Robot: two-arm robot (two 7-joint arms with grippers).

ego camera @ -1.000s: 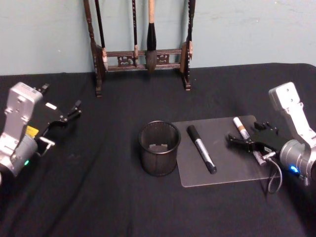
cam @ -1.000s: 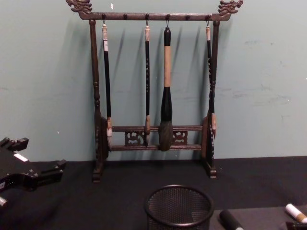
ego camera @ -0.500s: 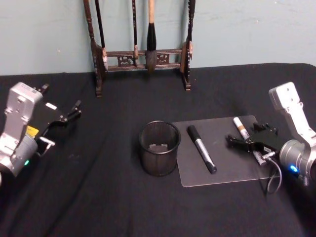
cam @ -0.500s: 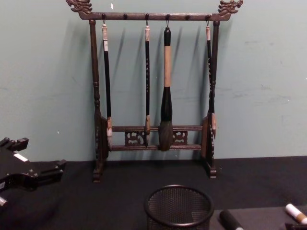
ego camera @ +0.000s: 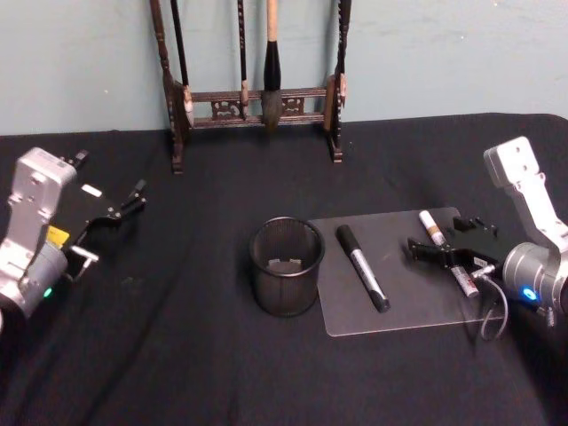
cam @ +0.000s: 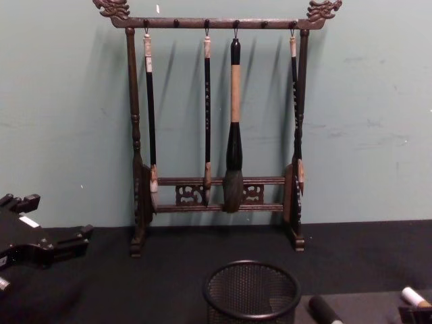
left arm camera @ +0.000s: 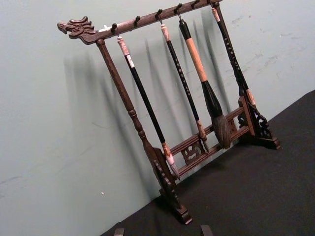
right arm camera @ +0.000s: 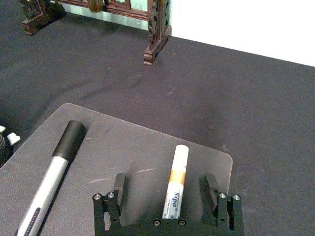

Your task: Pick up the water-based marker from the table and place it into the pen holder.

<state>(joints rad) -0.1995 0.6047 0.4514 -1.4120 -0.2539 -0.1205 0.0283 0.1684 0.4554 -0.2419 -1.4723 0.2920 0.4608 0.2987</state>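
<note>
The water-based marker (ego camera: 432,228), judged to be the white one with the orange band, is lying flat on a translucent mat (ego camera: 399,306) well to the right of the pen holder (ego camera: 284,291). A grey marker with a black cap (ego camera: 362,268) is lying between the two. The right gripper (ego camera: 436,236) is straddling the white marker low over the mat, its pincer spread wide. In the right wrist view one finger (right arm camera: 118,186) is standing on each side of the barrel (right arm camera: 177,168), and neither is touching it. The left gripper (ego camera: 135,197) is sitting parked far to the left of the pen holder, its fingers also apart. The marker is probably light and stiff, with a smooth round plastic body that is likely to roll or slip under an off-centre pinch. The best hold looks to be square across the barrel near the orange band, around mid-length, firm enough to stop it swivelling. The mesh cup looks light too, so a marker catching its rim could be tipping it.
</note>
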